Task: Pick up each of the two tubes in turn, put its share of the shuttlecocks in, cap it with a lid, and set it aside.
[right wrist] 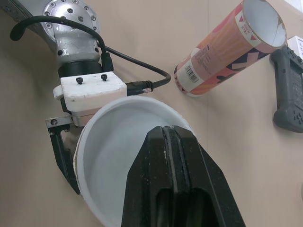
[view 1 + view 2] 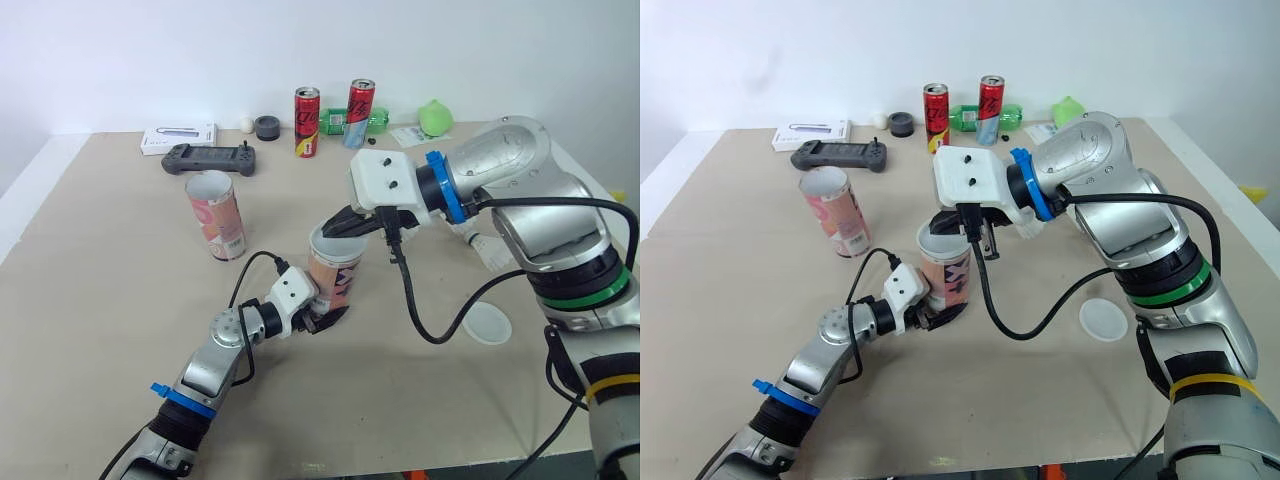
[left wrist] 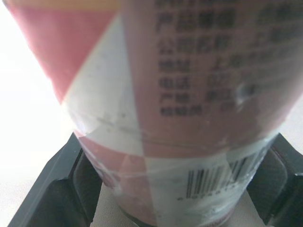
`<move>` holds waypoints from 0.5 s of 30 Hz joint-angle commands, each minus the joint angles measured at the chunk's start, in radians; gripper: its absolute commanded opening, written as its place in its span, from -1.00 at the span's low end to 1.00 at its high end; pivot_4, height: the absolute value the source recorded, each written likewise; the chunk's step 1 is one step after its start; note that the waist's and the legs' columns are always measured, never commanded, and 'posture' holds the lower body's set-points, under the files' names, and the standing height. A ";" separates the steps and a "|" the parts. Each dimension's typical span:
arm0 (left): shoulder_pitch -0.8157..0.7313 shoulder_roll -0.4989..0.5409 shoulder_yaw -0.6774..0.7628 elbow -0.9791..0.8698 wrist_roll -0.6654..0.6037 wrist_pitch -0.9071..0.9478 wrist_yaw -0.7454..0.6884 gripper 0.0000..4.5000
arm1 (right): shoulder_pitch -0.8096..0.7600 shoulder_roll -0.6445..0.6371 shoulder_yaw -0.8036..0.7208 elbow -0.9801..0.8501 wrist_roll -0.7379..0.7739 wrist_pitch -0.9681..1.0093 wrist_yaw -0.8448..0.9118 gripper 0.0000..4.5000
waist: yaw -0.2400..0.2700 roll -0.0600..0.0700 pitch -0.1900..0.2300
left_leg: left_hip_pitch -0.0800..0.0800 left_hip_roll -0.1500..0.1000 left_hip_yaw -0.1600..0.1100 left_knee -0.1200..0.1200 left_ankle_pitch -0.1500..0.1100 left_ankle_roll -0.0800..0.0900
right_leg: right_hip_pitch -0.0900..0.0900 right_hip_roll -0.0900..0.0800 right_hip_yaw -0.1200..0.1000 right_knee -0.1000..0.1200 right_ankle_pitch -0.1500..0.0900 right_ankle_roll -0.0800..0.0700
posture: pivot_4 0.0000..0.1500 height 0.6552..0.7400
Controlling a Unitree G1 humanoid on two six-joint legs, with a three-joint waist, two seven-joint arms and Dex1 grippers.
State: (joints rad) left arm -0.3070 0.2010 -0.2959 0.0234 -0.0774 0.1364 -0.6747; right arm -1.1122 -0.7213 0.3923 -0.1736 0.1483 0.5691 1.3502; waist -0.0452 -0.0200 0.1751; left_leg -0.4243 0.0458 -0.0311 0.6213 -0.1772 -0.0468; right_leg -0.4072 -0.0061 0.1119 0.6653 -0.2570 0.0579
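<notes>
Barcoded tube (image 3: 189, 94) inside left pincer (image 3: 170, 189)

The tube (image 3: 189, 118) bears a barcode (image 3: 215, 182) and blurred, unreadable Chinese print (image 3: 213, 61).

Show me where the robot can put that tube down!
Widest bare patch: the table, left side, in front of the second tube. Another lies along the front edge, between the left arm and the lid. The back edge is crowded with cans and a controller.
</notes>
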 commanded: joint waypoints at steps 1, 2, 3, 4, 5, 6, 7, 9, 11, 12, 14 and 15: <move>0.005 -0.007 -0.011 0.008 0.006 0.004 0.006 0.66 | -0.006 0.010 -0.008 -0.005 0.002 -0.005 0.001 -0.98 | 0.000 0.000 0.000 | 0.000 0.000 0.000 0.000 0.000 0.000 | 0.000 0.000 0.000 0.000 0.000 0.000 | 1.00 1.00; 0.005 -0.007 -0.012 0.007 0.006 0.005 0.006 0.66 | -0.004 0.015 -0.006 -0.002 0.002 -0.006 0.000 -0.98 | 0.000 0.000 0.000 | 0.000 0.000 0.000 0.000 0.000 0.000 | 0.000 0.000 0.000 0.000 0.000 0.000 | 1.00 1.00; 0.005 -0.006 -0.013 0.006 0.007 0.005 0.005 0.66 | -0.002 0.021 -0.003 0.002 0.001 -0.007 -0.002 -0.98 | 0.000 0.000 0.000 | 0.000 0.000 0.000 0.000 0.000 0.000 | 0.000 0.000 0.000 0.000 0.000 0.000 | 1.00 1.00; 0.005 -0.006 -0.013 0.004 0.007 0.006 0.005 0.66 | 0.000 0.025 -0.001 0.004 0.000 -0.008 -0.002 -0.98 | 0.000 0.000 0.000 | 0.000 0.000 0.000 0.000 0.000 0.000 | 0.000 0.000 0.000 0.000 0.000 0.000 | 1.00 1.00; 0.004 -0.006 -0.013 0.003 0.007 0.006 0.005 0.66 | 0.001 0.029 0.001 0.007 -0.002 -0.009 -0.003 -0.98 | 0.000 0.000 0.000 | 0.000 0.000 0.000 0.000 0.000 0.000 | 0.000 0.000 0.000 0.000 0.000 0.000 | 1.00 1.00; 0.004 -0.005 -0.013 0.001 0.007 0.007 0.005 0.66 | 0.001 0.033 0.002 0.008 -0.003 -0.009 -0.004 -0.98 | 0.000 0.000 0.000 | 0.000 0.000 0.000 0.000 0.000 0.000 | 0.000 0.000 0.000 0.000 0.000 0.000 | 1.00 1.00; 0.004 -0.005 -0.013 0.000 0.006 0.008 0.004 0.66 | 0.001 0.037 0.003 0.010 -0.004 -0.010 -0.003 -0.98 | 0.000 0.000 0.000 | 0.000 0.000 0.000 0.000 0.000 0.000 | 0.000 0.000 0.000 0.000 0.000 0.000 | 1.00 1.00; 0.005 -0.004 -0.014 -0.001 0.006 0.008 0.004 0.66 | 0.001 0.043 0.005 0.014 -0.008 -0.012 -0.003 -0.98 | 0.000 0.000 0.000 | 0.000 0.000 0.000 0.000 0.000 0.000 | 0.000 0.000 0.000 0.000 0.000 0.000 | 1.00 1.00; 0.005 -0.005 -0.014 -0.003 0.006 0.009 0.004 0.66 | 0.002 0.048 0.010 0.019 -0.012 -0.016 -0.002 -0.98 | 0.000 0.000 0.000 | 0.000 0.000 0.000 0.000 0.000 0.000 | 0.000 0.000 0.000 0.000 0.000 0.000 | 1.00 1.00; 0.006 -0.005 -0.014 -0.003 0.006 0.009 0.004 0.66 | 0.003 0.051 0.014 0.022 -0.016 -0.019 -0.002 -0.98 | 0.000 0.000 0.000 | 0.000 0.000 0.000 0.000 0.000 0.000 | 0.000 0.000 0.000 0.000 0.000 0.000 | 1.00 1.00; 0.006 -0.005 -0.014 -0.003 0.007 0.009 0.005 0.66 | 0.006 0.054 0.017 0.025 -0.021 -0.022 -0.002 -0.98 | 0.000 0.000 0.000 | 0.000 0.000 0.000 0.000 0.000 0.000 | 0.000 0.000 0.000 0.000 0.000 0.000 | 1.00 1.00; 0.006 -0.006 -0.014 -0.003 0.007 0.009 0.006 0.66 | 0.008 0.056 0.018 0.027 -0.023 -0.024 -0.002 -0.98 | 0.000 0.000 0.000 | 0.000 0.000 0.000 0.000 0.000 0.000 | 0.000 0.000 0.000 0.000 0.000 0.000 | 1.00 1.00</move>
State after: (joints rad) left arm -0.3068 0.2011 -0.2960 0.0231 -0.0776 0.1389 -0.6738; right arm -1.1047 -0.6682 0.4113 -0.1442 0.1318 0.5549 1.3483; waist -0.0453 -0.0200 0.1751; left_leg -0.4243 0.0458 -0.0312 0.6213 -0.1772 -0.0468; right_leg -0.4071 -0.0061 0.1118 0.6653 -0.2569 0.0579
